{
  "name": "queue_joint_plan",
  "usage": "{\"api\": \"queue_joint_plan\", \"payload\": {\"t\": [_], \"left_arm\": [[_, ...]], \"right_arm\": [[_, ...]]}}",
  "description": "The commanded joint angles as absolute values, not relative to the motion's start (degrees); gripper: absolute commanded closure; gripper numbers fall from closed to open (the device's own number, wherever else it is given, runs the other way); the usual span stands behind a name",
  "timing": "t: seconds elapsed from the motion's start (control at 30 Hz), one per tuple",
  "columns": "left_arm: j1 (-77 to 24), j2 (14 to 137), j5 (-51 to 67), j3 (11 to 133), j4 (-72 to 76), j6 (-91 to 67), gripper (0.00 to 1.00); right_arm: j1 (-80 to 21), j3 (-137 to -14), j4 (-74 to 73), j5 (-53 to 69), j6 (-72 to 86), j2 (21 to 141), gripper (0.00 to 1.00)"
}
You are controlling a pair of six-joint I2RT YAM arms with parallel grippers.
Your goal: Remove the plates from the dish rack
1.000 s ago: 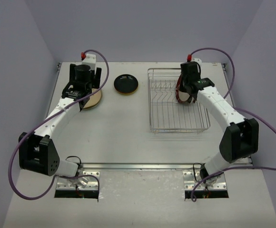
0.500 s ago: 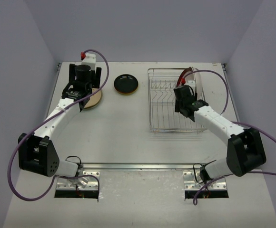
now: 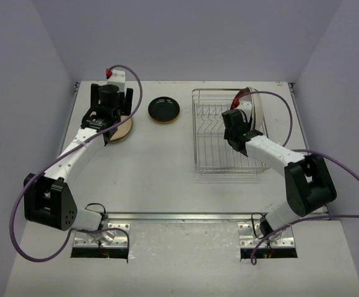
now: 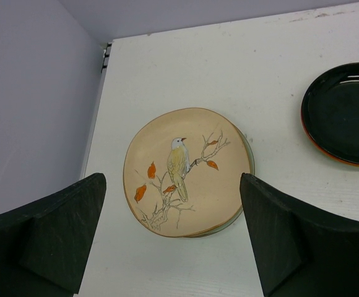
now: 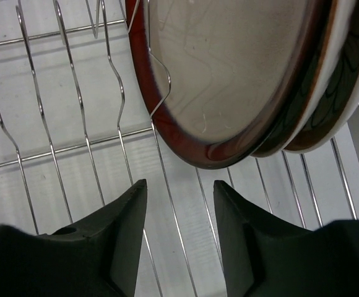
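The dish rack (image 3: 216, 151) stands at the right. A red-brown-rimmed plate (image 5: 229, 68) stands upright in it, with two more plates (image 5: 346, 74) behind; they show at the rack's back right in the top view (image 3: 252, 102). My right gripper (image 5: 181, 192) is open and empty, low over the rack wires just short of the rimmed plate's lower edge; it also shows in the top view (image 3: 235, 125). My left gripper (image 4: 176, 247) is open and empty above a cream bird plate (image 4: 185, 170), which lies on a pale teal plate (image 4: 249, 154). A black plate (image 4: 343, 111) lies to the right.
The rack's upright prongs (image 5: 114, 80) stand left of the rimmed plate. The table's left edge and wall (image 4: 102, 55) are close to the plate stack (image 3: 122, 130). The black plate (image 3: 164, 109) lies between stack and rack.
My right gripper has drawn back from the plates' top, down and toward the rack's middle, leaving the plates standing. The left arm has not moved.
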State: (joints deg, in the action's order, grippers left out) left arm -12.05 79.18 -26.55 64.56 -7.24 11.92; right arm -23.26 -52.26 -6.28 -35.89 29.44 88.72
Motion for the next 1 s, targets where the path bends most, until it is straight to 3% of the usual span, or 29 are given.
{"api": "queue_joint_plan", "payload": {"t": [0.0,0.37,0.77,0.97], "left_arm": [[-12.66,78.13,-27.06,67.76,-6.77,11.69,0.12],[-12.66,79.74,-26.54,68.79,-7.03,11.43,0.12],[-12.66,79.64,-26.73,68.91,-7.47,11.86,0.11],[-12.66,79.63,-26.54,69.03,-7.29,11.91,0.11]], "right_arm": [[-22.14,-54.93,-1.84,-39.81,32.54,90.45,0.48],[-17.96,-56.45,-0.41,-38.26,34.37,93.13,0.52],[-17.93,-50.86,20.74,-37.69,23.66,92.67,0.48],[-18.06,-49.09,34.11,-42.27,10.81,93.87,0.48]]}}
